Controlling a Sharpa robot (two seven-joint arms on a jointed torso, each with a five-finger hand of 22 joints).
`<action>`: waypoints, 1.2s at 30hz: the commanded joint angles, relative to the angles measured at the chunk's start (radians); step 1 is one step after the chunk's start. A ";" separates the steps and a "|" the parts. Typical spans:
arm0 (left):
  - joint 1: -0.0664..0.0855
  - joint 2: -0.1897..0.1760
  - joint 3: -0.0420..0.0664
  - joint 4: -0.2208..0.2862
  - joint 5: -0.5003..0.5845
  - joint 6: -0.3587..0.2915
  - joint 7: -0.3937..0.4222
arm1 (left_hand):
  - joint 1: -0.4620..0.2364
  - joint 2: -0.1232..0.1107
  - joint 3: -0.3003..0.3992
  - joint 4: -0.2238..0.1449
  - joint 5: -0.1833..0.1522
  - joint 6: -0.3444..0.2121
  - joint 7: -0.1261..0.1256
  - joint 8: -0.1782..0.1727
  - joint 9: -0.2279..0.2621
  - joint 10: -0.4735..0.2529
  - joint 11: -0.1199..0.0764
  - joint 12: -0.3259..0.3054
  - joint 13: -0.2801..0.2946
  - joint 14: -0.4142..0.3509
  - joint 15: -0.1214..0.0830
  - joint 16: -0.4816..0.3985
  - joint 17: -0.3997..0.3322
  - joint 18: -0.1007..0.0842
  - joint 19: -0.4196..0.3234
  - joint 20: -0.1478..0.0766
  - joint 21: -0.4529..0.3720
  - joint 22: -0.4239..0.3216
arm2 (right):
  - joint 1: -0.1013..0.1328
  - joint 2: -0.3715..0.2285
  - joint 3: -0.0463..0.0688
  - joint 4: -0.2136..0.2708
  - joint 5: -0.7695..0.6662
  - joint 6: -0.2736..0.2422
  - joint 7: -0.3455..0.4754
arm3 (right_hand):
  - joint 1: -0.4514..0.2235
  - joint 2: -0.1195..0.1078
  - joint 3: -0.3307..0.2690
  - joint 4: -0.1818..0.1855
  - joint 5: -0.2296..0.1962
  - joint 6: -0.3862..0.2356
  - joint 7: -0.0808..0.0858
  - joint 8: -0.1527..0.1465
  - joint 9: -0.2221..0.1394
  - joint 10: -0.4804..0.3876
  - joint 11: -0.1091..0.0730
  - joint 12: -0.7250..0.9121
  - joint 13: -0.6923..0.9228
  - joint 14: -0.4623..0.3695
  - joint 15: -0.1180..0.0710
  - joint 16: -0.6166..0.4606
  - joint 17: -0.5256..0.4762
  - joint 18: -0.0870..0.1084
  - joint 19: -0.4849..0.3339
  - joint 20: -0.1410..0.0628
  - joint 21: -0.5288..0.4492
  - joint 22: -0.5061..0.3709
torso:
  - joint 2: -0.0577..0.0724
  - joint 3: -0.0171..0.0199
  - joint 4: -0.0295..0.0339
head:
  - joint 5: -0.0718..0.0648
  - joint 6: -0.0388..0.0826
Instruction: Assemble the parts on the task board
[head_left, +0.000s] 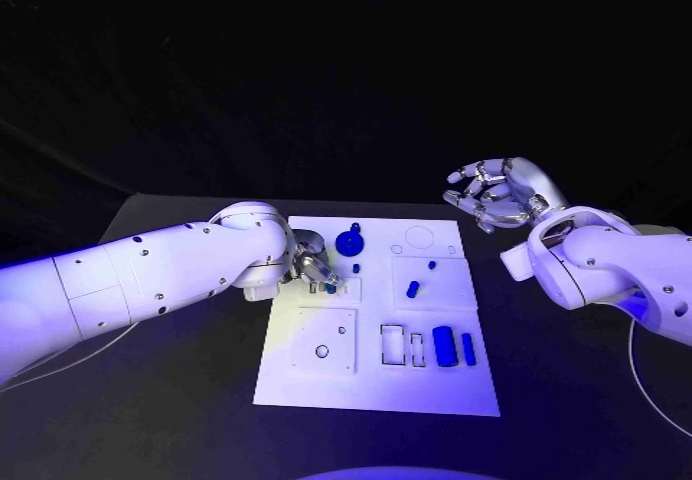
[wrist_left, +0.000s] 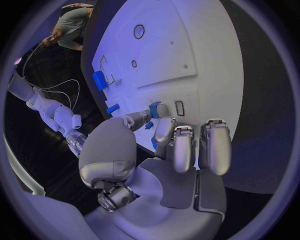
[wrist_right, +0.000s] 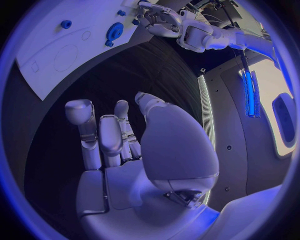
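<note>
The white task board (head_left: 378, 385) lies in the middle of the black table. My left hand (head_left: 315, 268) hovers over the board's upper left part, and its thumb and a finger (wrist_left: 164, 131) are closed over a small blue part (head_left: 330, 288) (wrist_left: 154, 144). A blue gear (head_left: 349, 241) (wrist_right: 114, 31) stands just behind that hand. My right hand (head_left: 498, 193) (wrist_right: 125, 150) hangs in the air beyond the board's far right corner, fingers apart, holding nothing.
Small blue pegs (head_left: 356, 268) (head_left: 431, 265) (head_left: 413, 289) sit mid-board. Two blue blocks (head_left: 444, 346) (head_left: 467, 348) lie beside empty rectangular slots (head_left: 392, 343) near the front right. A round hole (head_left: 322, 351) is at the front left. Bare black table (head_left: 173, 420) surrounds the board.
</note>
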 joint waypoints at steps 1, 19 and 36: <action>-0.002 0.001 0.000 0.001 0.006 0.000 0.002 | -0.016 -0.004 -0.027 0.016 -0.004 0.006 0.006 -0.005 0.002 0.002 -0.002 0.006 0.002 0.104 -0.009 0.004 0.263 -0.011 0.002 -0.007 0.006 0.032 | 0.000 0.000 0.000 0.001 -0.003 0.013 0.008 | -0.009 -0.003 -0.002 0.003 -0.006 -0.004 -0.005 0.007 0.001 -0.002 -0.005 -0.002 -0.001 -0.001 -0.001 -0.004 -0.001 0.015 0.008 -0.002 -0.003 -0.001 | 0.000 0.0000 0.0001 | -0.001 0.000; -0.002 -0.016 0.015 0.021 0.006 -0.033 0.005 | -0.033 -0.016 -0.132 0.087 -0.003 0.011 0.005 -0.008 0.007 0.003 -0.003 0.007 0.003 0.104 -0.010 0.004 0.263 -0.012 0.003 -0.008 0.006 0.034 | -0.001 0.001 0.000 -0.002 -0.002 0.014 0.012 | -0.016 -0.003 -0.005 0.004 -0.012 -0.008 -0.005 0.007 0.000 -0.004 -0.004 -0.002 -0.004 -0.006 0.000 -0.016 -0.013 0.018 0.002 -0.002 -0.023 -0.013 | 0.000 -0.0003 -0.0002 | -0.002 0.000; 0.029 -0.080 0.078 0.047 0.065 -0.010 0.019 | 0.083 -0.010 -0.208 0.125 0.003 -0.094 0.059 -0.134 -0.041 -0.078 0.041 -0.071 -0.097 0.102 0.025 0.001 0.258 -0.006 -0.012 0.014 -0.013 0.004 | -0.002 0.002 0.000 -0.008 -0.001 0.014 0.013 | -0.019 -0.002 -0.006 0.003 -0.013 -0.012 -0.004 0.008 -0.001 -0.008 -0.004 -0.003 -0.008 -0.013 0.001 -0.031 -0.028 0.021 -0.006 -0.001 -0.046 -0.028 | -0.003 0.0009 0.0039 | -0.003 0.012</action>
